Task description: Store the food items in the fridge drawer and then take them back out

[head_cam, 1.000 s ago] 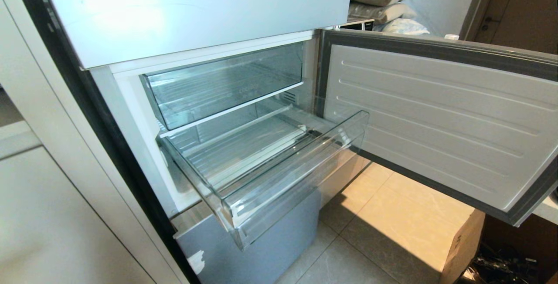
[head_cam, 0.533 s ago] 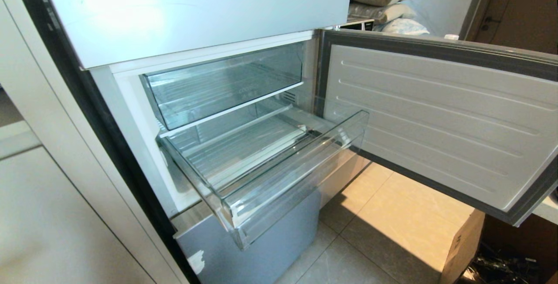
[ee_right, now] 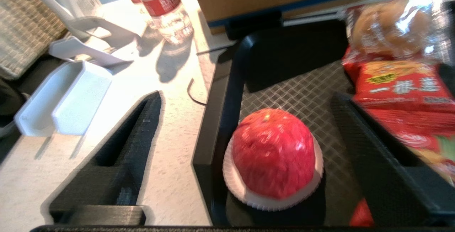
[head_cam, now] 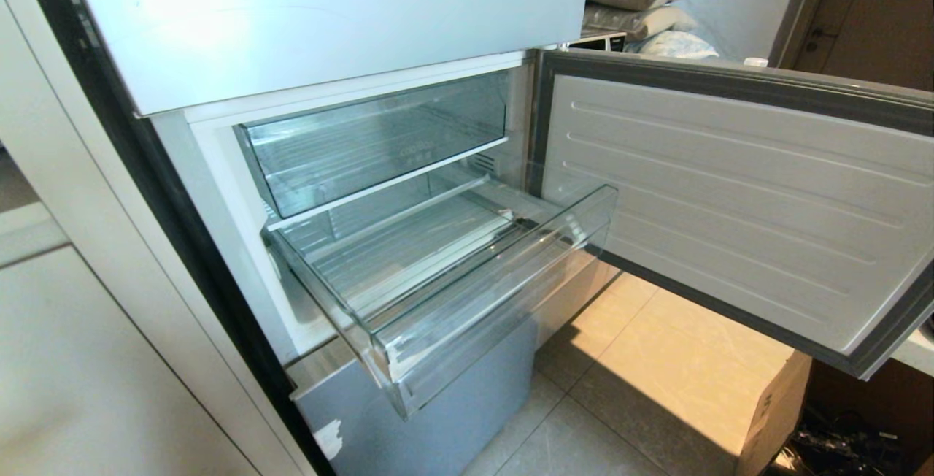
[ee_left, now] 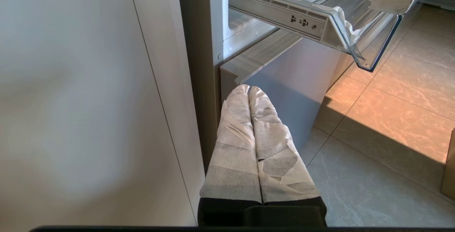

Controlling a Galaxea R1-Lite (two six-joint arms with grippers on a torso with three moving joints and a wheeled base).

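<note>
The right gripper (ee_right: 249, 153) hangs with fingers spread wide above a red apple (ee_right: 273, 152), which sits in a white foam cup inside a black tray (ee_right: 227, 93); red snack packets (ee_right: 401, 82), probably with bread, lie beside. The left gripper (ee_left: 249, 90), fingers pressed together, rests low near the fridge. The fridge drawer (head_cam: 467, 293) stands pulled out with nothing inside.

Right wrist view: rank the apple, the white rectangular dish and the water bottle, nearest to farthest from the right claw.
1. The red apple, in the black tray, lies between the open right claw's fingers.
2. The white dish sits outside one finger, on the counter.
3. The water bottle stands farthest, ahead on the counter.
</note>
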